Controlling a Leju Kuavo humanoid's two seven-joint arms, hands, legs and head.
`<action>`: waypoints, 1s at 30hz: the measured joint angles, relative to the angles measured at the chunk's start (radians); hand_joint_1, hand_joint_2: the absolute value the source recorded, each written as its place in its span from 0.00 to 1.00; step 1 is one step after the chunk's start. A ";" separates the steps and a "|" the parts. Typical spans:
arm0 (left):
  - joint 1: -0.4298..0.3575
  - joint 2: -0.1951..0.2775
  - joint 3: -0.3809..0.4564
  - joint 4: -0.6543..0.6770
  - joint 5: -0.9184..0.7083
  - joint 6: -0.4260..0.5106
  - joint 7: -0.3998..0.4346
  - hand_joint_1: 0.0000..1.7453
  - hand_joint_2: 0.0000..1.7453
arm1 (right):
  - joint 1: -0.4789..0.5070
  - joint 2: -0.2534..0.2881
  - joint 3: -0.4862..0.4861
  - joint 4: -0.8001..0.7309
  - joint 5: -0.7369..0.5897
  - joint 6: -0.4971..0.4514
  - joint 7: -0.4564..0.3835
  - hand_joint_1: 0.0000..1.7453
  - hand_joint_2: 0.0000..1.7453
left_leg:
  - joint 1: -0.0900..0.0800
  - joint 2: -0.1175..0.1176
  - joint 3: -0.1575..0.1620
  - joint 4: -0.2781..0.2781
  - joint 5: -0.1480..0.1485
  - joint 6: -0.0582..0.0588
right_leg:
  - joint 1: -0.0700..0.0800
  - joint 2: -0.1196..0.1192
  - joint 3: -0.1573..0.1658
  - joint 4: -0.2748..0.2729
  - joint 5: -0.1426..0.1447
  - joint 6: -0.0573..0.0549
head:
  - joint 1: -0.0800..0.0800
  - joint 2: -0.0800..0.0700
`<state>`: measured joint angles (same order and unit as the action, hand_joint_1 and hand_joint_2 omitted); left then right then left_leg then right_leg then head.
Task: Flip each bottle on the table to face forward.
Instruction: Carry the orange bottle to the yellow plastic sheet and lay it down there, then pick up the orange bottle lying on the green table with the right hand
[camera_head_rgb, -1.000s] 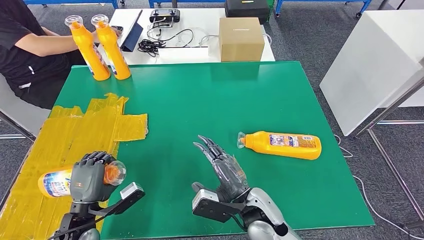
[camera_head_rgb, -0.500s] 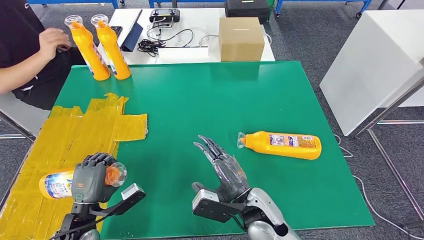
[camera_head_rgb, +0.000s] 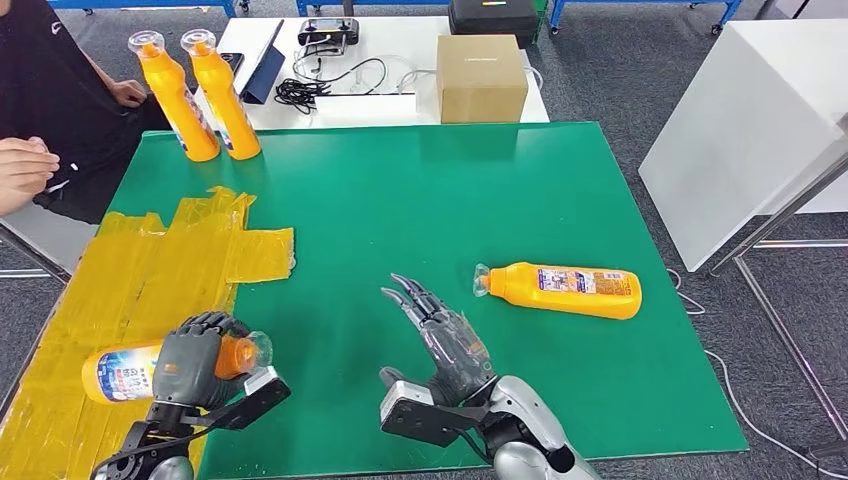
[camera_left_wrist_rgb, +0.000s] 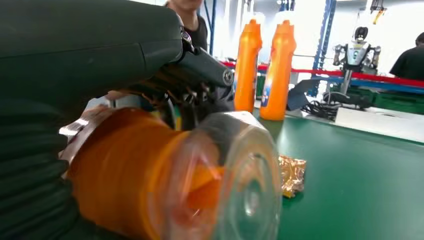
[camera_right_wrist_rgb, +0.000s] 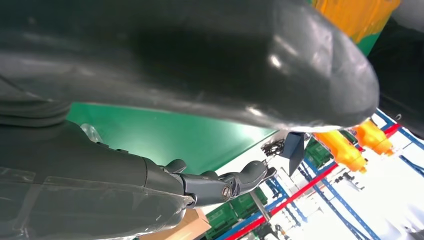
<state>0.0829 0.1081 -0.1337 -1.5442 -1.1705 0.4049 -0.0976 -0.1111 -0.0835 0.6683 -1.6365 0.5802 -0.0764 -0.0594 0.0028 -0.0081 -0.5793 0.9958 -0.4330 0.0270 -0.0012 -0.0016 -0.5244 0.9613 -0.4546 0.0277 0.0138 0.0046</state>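
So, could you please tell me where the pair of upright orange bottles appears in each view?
Head view: upright bottles at the green mat's far left corner.
Left wrist view: centre top, beyond the held bottle.
Right wrist view: right edge.
Shared landmark: green mat.

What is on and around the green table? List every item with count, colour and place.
held bottle: one, orange, lying over the yellow tape, in the left hand
lying bottle: one, orange, on its side on the green table
standing bottles: two, orange, upright at the table's far left corner
yellow tape: one patch, table's left side
cardboard box: one, brown, on the white table behind
person: one, black shirt, far left
left hand: grey, grips the held bottle
right hand: dark, fingers spread, holding nothing
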 joint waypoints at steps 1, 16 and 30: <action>0.000 0.003 0.001 0.003 0.012 0.000 -0.007 0.00 0.00 | 0.000 0.000 0.000 0.000 0.000 0.001 0.000 0.00 0.00 | 0.000 0.000 0.000 0.000 0.000 0.000 | 0.000 0.000 0.000 0.000 0.000 0.000 | 0.000 0.000; 0.016 0.009 0.022 0.006 0.039 -0.001 -0.035 0.00 0.00 | 0.000 0.004 -0.001 0.000 0.000 0.001 0.000 0.00 0.00 | 0.000 0.000 0.000 0.000 0.000 0.000 | 0.000 0.000 0.000 0.000 0.000 0.000 | 0.000 0.000; 0.017 0.009 0.025 0.006 0.039 -0.001 -0.035 0.00 0.00 | 0.000 0.006 -0.001 0.000 0.000 0.001 0.000 0.00 0.00 | 0.000 0.000 0.000 0.000 0.000 0.000 | 0.000 0.000 0.000 0.000 0.000 0.000 | 0.000 0.000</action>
<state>0.0995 0.1167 -0.1086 -1.5381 -1.1311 0.4044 -0.1331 -0.1111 -0.0778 0.6676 -1.6365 0.5798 -0.0752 -0.0595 0.0025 -0.0084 -0.5795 0.9958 -0.4330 0.0271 -0.0013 -0.0017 -0.5243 0.9613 -0.4547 0.0277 0.0141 0.0046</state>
